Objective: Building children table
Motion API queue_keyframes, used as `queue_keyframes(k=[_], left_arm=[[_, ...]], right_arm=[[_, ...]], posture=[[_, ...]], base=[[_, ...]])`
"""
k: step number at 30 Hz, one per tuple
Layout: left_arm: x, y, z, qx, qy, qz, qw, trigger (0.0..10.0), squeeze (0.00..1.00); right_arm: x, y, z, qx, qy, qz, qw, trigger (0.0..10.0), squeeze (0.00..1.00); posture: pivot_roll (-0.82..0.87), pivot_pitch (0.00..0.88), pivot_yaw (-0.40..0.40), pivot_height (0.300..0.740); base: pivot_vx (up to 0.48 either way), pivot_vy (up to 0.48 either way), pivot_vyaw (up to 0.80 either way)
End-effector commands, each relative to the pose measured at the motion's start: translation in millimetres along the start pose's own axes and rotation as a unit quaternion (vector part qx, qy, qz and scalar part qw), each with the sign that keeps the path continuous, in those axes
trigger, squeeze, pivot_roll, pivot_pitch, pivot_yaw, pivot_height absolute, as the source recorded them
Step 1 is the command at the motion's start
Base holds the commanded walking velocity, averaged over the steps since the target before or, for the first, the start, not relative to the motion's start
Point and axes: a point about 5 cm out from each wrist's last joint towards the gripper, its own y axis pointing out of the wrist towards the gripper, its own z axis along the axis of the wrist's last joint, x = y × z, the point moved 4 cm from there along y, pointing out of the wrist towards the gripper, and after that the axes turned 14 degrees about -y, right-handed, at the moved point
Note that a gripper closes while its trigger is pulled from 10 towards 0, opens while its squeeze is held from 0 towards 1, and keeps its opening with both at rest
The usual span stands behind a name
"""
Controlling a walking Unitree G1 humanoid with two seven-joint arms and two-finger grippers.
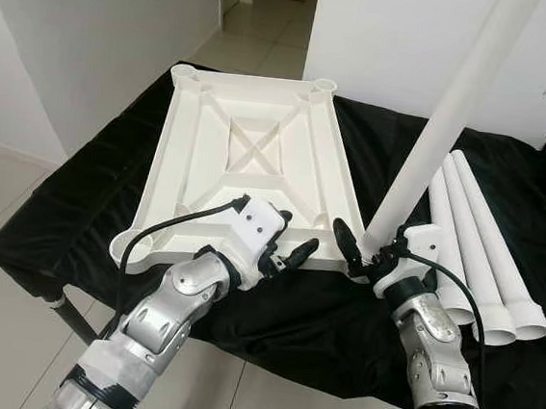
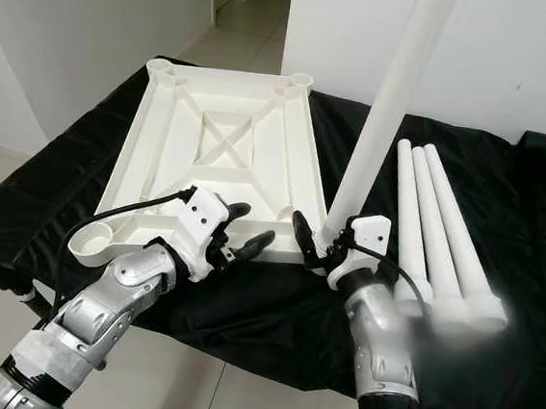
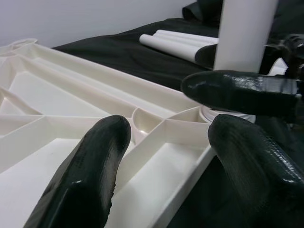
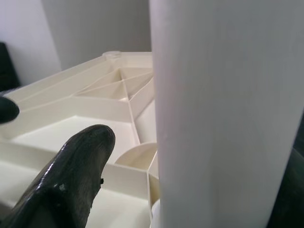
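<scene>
On the black cloth (image 1: 272,311), the white tabletop (image 1: 249,154) lies upside down. Left gripper (image 1: 292,255) hangs open and empty over its near edge. Right gripper (image 1: 370,255) grips the standing white leg (image 1: 444,134) at the near right corner socket. Three more legs (image 1: 486,254) lie at the right.

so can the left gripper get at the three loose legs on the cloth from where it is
Probably not easily: the left gripper is at the tabletop's near edge, and the right gripper with its upright leg stands between it and the loose legs.
</scene>
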Motion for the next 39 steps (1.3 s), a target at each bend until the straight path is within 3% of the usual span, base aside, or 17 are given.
queue_keyframes(k=[1, 11, 12, 13, 16, 17, 19, 27, 28, 30, 33, 39], left_arm=[[8.5, -1.1, -7, -0.015, 0.012, -0.038, 0.999, 10.0, 0.0], [16.9, -2.1, -14, -0.04, 0.002, -0.082, 0.996, 10.0, 0.0], [19.7, -2.6, -16, -0.044, 0.001, -0.091, 0.995, 10.0, 0.0], [23.3, -3.1, -18, -0.049, 0.005, -0.1, 0.994, 10.0, 0.0], [23.3, -3.1, -18, -0.049, 0.005, -0.1, 0.994, 10.0, 0.0], [26.1, -3.2, -20, -0.055, 0.011, -0.106, 0.993, 10.0, 0.0], [27.5, -3.2, -22, -0.059, 0.016, -0.109, 0.992, 10.0, 0.0], [25.5, -3.5, -24, -0.069, 0.011, -0.105, 0.992, 10.0, 0.0], [25.5, -4.4, -25, -0.07, 0.012, -0.107, 0.992, 10.0, 0.0], [24.6, -4.9, -27, -0.071, 0.02, -0.103, 0.992, 10.0, 0.0], [20.5, -3.5, -27, -0.071, 0.029, -0.087, 0.993, 10.0, 0.0], [15.1, -4.5, -30, -0.078, 0.025, -0.081, 0.993, 10.0, 0.0]], right_arm=[[-0.6, -1.4, -3, -0.001, 0.002, 0.014, 1.0, 10.0, 0.0], [13.5, 6.2, -5, -0.008, -0.031, 0.042, 0.999, 10.0, 0.0], [16.0, 8.5, -5, -0.009, -0.04, 0.049, 0.998, 8.3, 0.0], [18.1, 11.1, -5, -0.01, -0.049, 0.058, 0.997, 3.8, 0.0], [18.1, 11.1, -5, -0.01, -0.049, 0.058, 0.997, 3.8, 0.0], [19.1, 12.7, -6, -0.013, -0.053, 0.069, 0.996, 0.4, 0.0], [19.3, 13.3, -7, -0.016, -0.052, 0.078, 0.995, 0.0, 0.0], [16.6, 8.8, -16, -0.035, -0.041, 0.091, 0.994, 0.0, 0.0], [16.5, 8.1, -18, -0.039, -0.028, 0.082, 0.995, 10.0, 0.0], [16.7, 8.2, -17, -0.038, 0.009, 0.064, 0.997, 10.0, 0.0], [17.2, 8.3, -17, -0.04, 0.024, 0.045, 0.998, 10.0, 0.0], [17.1, 7.0, -25, -0.073, 0.023, -0.019, 0.997, 10.0, 0.0]], posture=[[0.01, 0.0, -0.009, 0.74], [0.0, 0.0, -0.012, 0.74], [0.0, 0.0, -0.013, 0.74], [0.0, 0.0, -0.016, 0.74], [0.0, 0.0, -0.016, 0.74], [0.0, 0.0, -0.02, 0.74], [0.0, 0.0, -0.023, 0.74], [0.01, 0.0, -0.028, 0.74], [0.0, 0.0, -0.03, 0.74], [0.0, 0.0, -0.03, 0.74], [0.0, 0.0, -0.034, 0.74], [-0.01, 0.0, -0.033, 0.74]], base=[[0.0, 0.0, 0.0], [0.0, 0.0, 0.0], [0.0, 0.0, 0.0], [0.0, 0.0, 0.0], [0.0, 0.0, 0.0], [0.0, 0.0, 0.0], [0.0, 0.0, 0.0], [0.0, 0.0, 0.0], [0.0, 0.0, 0.0], [0.0, 0.0, 0.0], [0.0, 0.0, 0.0], [0.0, 0.0, 0.0]])
